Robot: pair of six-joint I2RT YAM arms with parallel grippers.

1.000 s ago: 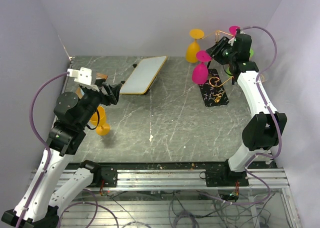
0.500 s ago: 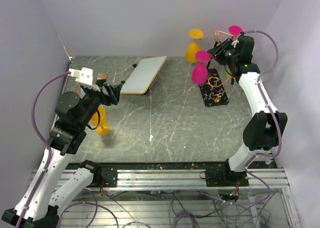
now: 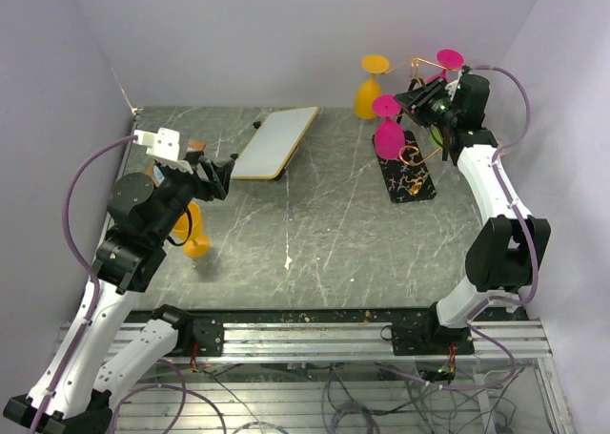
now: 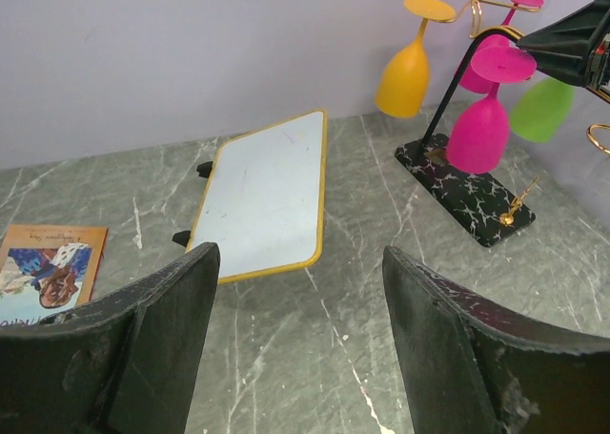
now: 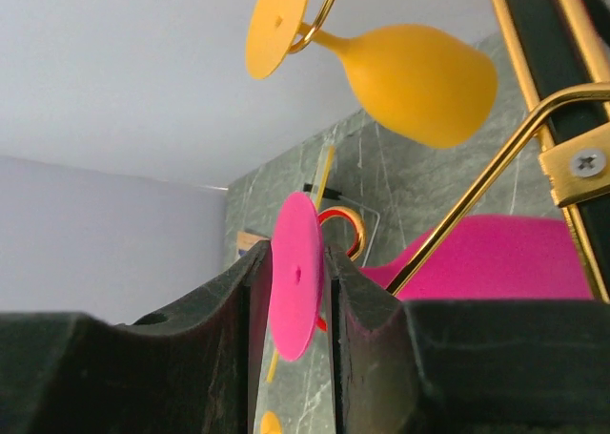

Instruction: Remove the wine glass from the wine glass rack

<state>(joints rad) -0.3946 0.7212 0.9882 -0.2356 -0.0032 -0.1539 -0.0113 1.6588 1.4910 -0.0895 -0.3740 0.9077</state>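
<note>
Far to the left of the rack (image 3: 408,178), your left pincer (image 3: 217,174) is hovering spread wide and carrying nothing. An orange glass (image 3: 195,236) is sitting on the table (image 3: 315,234) below it, partly covered by that arm. You cannot tell from here whether it came off the rack.

Closer to the rack, though well apart from it, a white board with a yellow rim (image 3: 276,143) is propped up at a slant. A booklet (image 4: 48,262) is lying farther left again, cut off by the edge of the left wrist view.

On the rack, another orange glass (image 3: 367,97) is hanging upside down at the left arm end. The pink wine glass (image 3: 388,136) is hanging just in front of the post. Your right pincer (image 5: 297,262) is part open around that glass's round foot, one finger on each side.

So the grip is not made yet, and neither is the lift – the glass is hanging at the wire end, and sliding it clear and setting it down are both remaining.

- **Stem:** it is hiding behind the fingers in the right wrist view, so you cannot see whether the foot is clearing the curl.
- **Behind the post:** a second pink glass (image 3: 449,58) and a green one (image 4: 541,110) are showing only in part.
</note>
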